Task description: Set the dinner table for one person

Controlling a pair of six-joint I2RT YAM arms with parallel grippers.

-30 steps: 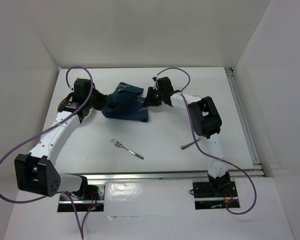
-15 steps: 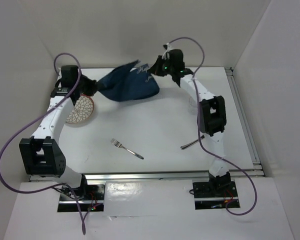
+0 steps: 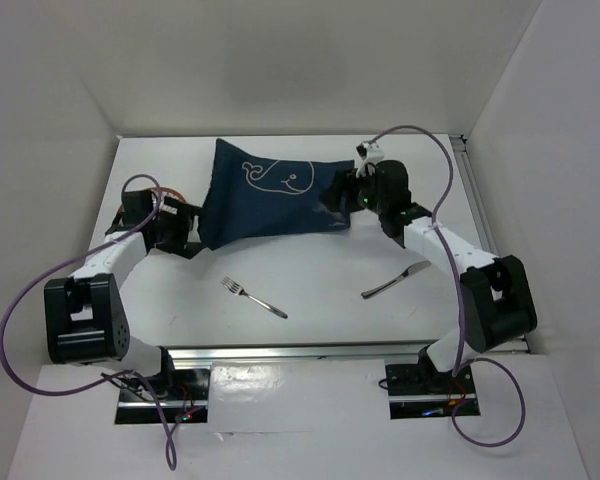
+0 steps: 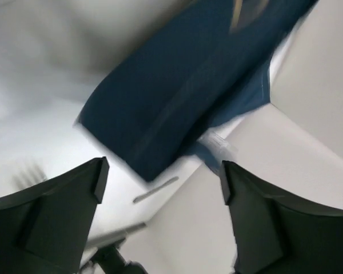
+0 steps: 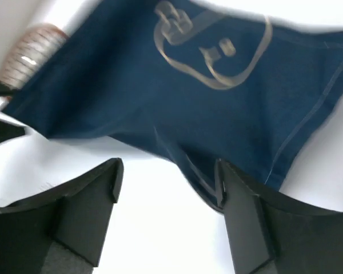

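Observation:
A navy placemat [image 3: 270,195] with a white whale drawing hangs spread above the white dinner table [image 3: 310,265], at the back centre. My left gripper [image 3: 187,238] stands open just off the mat's near left corner, nothing between its fingers. In the left wrist view the mat [image 4: 177,97] is ahead of that open gripper [image 4: 160,182]. My right gripper [image 3: 334,196] is open at the mat's right edge. In the right wrist view the mat's slightly rumpled edge [image 5: 160,97] lies just beyond the open gripper [image 5: 168,182].
A fork [image 3: 252,297] lies on the table in front of the mat. To the right of the fork is a knife [image 3: 395,283]. A patterned plate [image 5: 31,54] sits past the mat's left side, mostly hidden under the left arm in the top view.
Both grippers drew the bunched mat apart, spread it out above the table, then opened to let go. Both arms have drawn back toward the mat's sides.

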